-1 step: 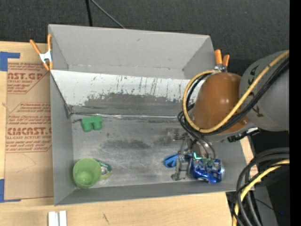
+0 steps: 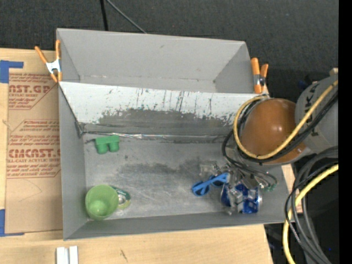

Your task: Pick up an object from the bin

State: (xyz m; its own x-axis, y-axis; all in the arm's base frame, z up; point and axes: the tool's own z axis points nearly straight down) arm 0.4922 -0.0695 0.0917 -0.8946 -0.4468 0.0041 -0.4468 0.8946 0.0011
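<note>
I take the green plastic cup (image 2: 100, 202) as my reference. It stands upright against the near wall of the grey metal bin (image 2: 159, 164), at the corner farthest from the arm. Everything that matters for this pick is well across the floor from the cup, along that same near wall.

The gripper (image 2: 237, 190) is down low there, under the arm's round orange cover (image 2: 269, 128). It sits in a small cluster of two things. The one nearer the cup is a bright blue curved plastic piece (image 2: 208, 186) lying flat on the floor. Just past it, farther from the cup, is a crumpled blue-and-white packet-like thing (image 2: 246, 199), and the gripper appears to sit right on top of it.

The metal parts and the blue things overlap from up here, so I cannot tell whether the gripper is open or closed, or whether it has anything in it.

I judge the arm has gone to this corner because these two are the only things on that side and they lie close together, which gives two chances in one descent. The wall is close, though, so there is little room to spread, and the packet may slide against it rather than be gripped.

A small green plastic block (image 2: 106, 144) sits beyond the cup, against the far sloping wall. It is well apart from the gripper and I judge it plays no part in this attempt.
</note>
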